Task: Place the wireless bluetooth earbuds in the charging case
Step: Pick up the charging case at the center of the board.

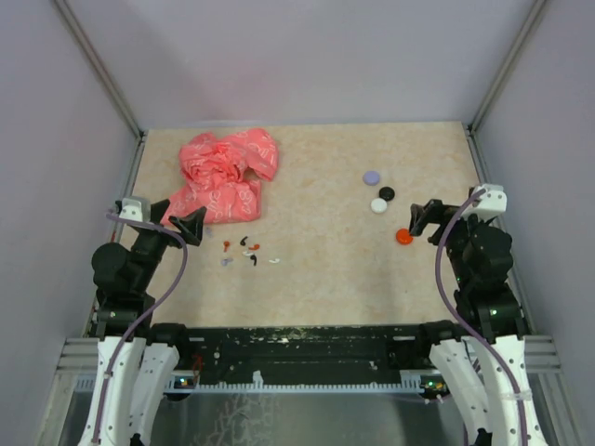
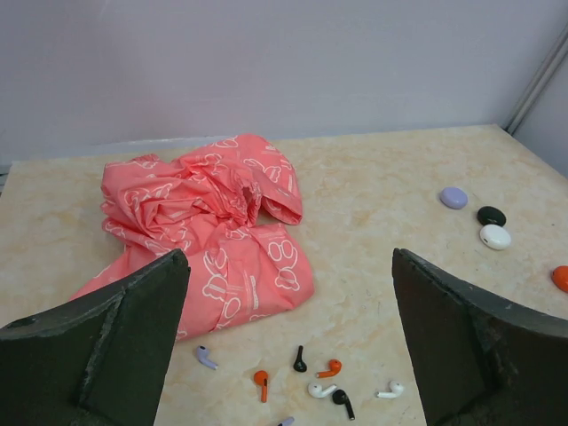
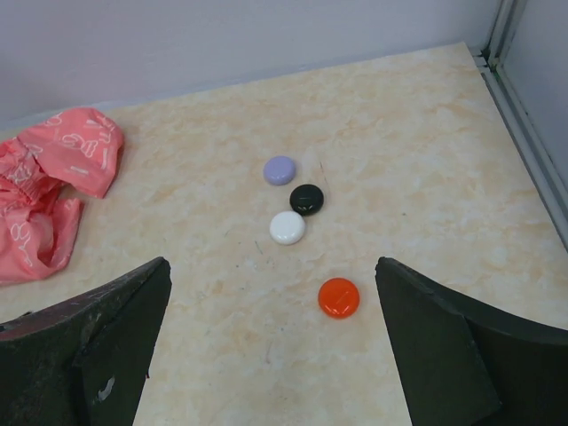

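Several tiny stemmed earbuds [image 1: 247, 251] in black, red-orange, white and pale purple lie scattered on the table just right of my left gripper [image 1: 191, 227]. In the left wrist view they lie below and between the open fingers: two purple buds [image 2: 206, 358], two orange buds [image 2: 262, 382], two black buds [image 2: 300, 360] and two white buds [image 2: 389, 389]. Small round discs that look like closed cases lie at the right: purple [image 3: 280, 169], black [image 3: 306, 199], white [image 3: 287, 227] and orange [image 3: 338, 296]. My right gripper [image 3: 272, 264] is open and empty, with the orange disc [image 1: 403, 237] just ahead of it. My left gripper [image 2: 288, 262] is open and empty.
A crumpled pink printed bag [image 1: 226, 175] lies at the back left, close behind the earbuds; it also shows in the left wrist view [image 2: 204, 222]. Grey walls and metal frame posts [image 1: 502, 65] close in the beige table [image 1: 316, 279] on three sides.
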Controlling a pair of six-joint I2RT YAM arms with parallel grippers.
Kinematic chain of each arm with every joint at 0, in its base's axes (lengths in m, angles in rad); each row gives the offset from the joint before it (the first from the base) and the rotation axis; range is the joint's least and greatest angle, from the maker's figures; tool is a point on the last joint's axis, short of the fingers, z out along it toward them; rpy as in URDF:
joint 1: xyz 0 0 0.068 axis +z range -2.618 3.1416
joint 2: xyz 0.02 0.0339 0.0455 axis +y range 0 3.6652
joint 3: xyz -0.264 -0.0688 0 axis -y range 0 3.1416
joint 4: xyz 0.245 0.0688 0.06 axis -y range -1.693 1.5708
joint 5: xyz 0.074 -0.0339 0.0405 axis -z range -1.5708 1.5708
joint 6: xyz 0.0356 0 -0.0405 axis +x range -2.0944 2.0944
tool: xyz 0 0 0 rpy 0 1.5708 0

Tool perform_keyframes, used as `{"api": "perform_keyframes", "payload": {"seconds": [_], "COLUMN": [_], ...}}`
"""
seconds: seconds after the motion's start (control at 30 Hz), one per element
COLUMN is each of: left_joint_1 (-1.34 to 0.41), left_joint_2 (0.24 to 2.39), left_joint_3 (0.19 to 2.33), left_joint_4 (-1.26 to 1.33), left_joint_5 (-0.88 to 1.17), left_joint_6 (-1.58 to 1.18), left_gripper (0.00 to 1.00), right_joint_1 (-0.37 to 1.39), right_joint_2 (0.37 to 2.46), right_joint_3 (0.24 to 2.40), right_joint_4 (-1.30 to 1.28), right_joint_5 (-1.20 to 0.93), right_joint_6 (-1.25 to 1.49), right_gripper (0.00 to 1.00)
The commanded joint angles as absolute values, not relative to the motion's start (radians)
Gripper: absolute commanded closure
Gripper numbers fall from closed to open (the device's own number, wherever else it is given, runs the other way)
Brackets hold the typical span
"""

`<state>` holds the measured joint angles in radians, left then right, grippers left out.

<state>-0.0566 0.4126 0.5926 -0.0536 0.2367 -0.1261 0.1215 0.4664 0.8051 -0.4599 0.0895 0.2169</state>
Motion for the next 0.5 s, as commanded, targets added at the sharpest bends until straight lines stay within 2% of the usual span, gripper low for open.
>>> {"api": "perform_keyframes", "payload": {"seconds": [0.0,0.47], "left_joint_1": [-0.058,-0.077], "left_joint_2": [0.409,0.358], "left_joint_3": [0.614,0.583], "left_joint_4": [-0.060,-0.082], "left_joint_5": [0.232,0.104], "left_joint_6": [-0.108,-0.166], "left_gripper": [0.00,0.00], "right_joint_1": [0.153,0.154], "right_joint_2": [0.458,0.437], "right_joint_3": [0.802,0.718], "right_joint_4": [-0.412,-0.356], "right_joint_5": [0.111,0.083], "right_joint_6": [0.205,0.279], "right_gripper": [0.02,0.02]}}
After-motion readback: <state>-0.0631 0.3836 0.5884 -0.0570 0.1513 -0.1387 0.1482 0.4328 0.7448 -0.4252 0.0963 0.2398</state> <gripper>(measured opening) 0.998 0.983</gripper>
